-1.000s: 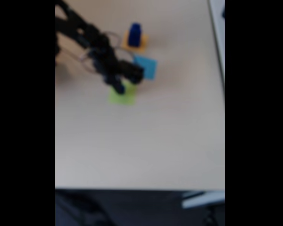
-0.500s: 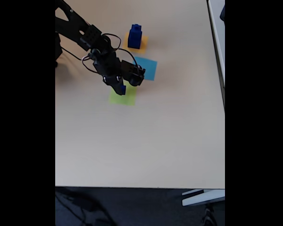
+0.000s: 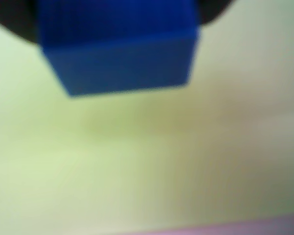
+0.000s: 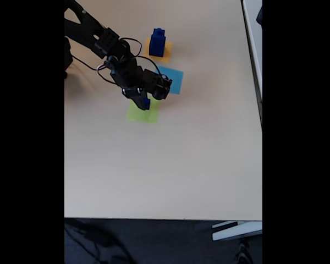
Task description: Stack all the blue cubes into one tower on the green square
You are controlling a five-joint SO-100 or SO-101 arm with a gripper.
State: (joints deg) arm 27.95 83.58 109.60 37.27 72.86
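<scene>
now my gripper point(image 4: 143, 102) pinches a blue cube point(image 3: 120, 49), stiff and seemingly light, by opposite flat sides over the green square point(image 4: 143, 113), orange square's stack at 12 o'clock.

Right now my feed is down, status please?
Tool shut on a blue cube, over green square. Two more cubes stacked on orange square. Nothing blocking.
</scene>
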